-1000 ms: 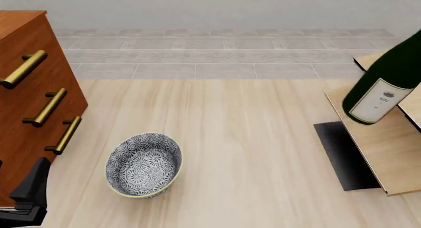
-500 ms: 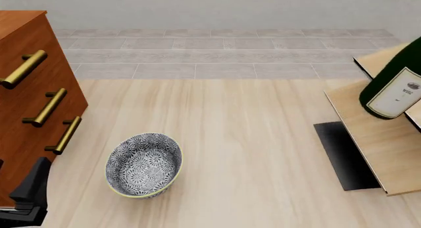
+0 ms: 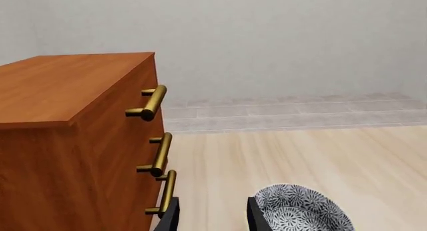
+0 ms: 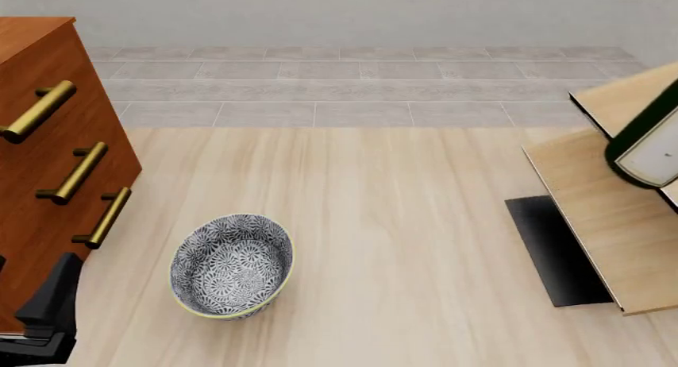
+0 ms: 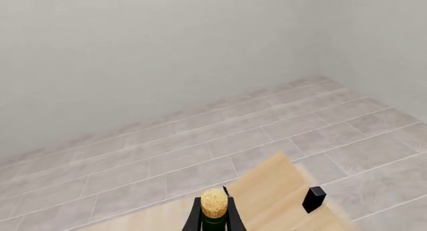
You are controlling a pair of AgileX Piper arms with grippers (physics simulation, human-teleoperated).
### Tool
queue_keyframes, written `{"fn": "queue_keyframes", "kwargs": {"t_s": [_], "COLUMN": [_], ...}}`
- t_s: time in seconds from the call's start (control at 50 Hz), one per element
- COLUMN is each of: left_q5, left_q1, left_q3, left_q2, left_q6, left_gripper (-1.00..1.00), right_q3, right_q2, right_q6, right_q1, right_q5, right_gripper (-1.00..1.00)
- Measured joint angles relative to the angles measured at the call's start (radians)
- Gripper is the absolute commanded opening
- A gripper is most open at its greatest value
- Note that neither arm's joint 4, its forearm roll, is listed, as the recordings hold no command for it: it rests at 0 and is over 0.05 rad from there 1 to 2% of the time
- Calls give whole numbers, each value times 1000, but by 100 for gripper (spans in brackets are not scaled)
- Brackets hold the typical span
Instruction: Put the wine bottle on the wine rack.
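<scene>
Now the wine bottle (image 4: 646,144) is tilted at the right edge of the front view, its lower part with the white label over the slanted panels of the wine rack (image 4: 599,216); whether it touches the wood I cannot tell. In the right wrist view the right claw (image 5: 214,217) is clamped on the bottle neck, just under the cork. The left claw (image 3: 212,216) is low beside the cabinet (image 4: 48,168), fingers apart with nothing between them. The patterned bowl (image 4: 232,265) stands on the bench (image 4: 392,224), well apart from the rack.
</scene>
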Motion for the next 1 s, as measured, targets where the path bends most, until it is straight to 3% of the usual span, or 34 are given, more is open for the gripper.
{"fn": "queue_keyframes", "kwargs": {"t_s": [1.0], "left_q5": [6], "left_q1": [6], "left_q3": [0], "left_q2": [0], "left_q6": [4], "left_gripper": [100], "right_q3": [-38], "right_q2": [96], "right_q6": [119], "right_q1": [-170], "right_q5": [-36], "right_gripper": [-100]}}
